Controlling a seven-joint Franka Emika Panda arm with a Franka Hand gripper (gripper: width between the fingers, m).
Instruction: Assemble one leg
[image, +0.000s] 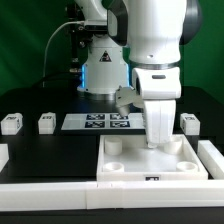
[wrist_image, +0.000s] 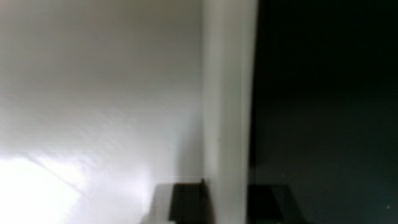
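The gripper stands vertical over the tray's rear corner, probably for straight insertion, nearly shut, most likely on something, and a leg lies loose just beside it.

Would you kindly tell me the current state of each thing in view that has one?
gripper: low over the tabletop's far side; nearly shut, most likely on something.
tabletop: lying flat, sockets up, visible sockets empty.
leg at the exterior view's left edge: loose, not fitted.
leg beside it: loose, not fitted.
leg at the exterior view's right: loose, not fitted.
marker board: lying flat.
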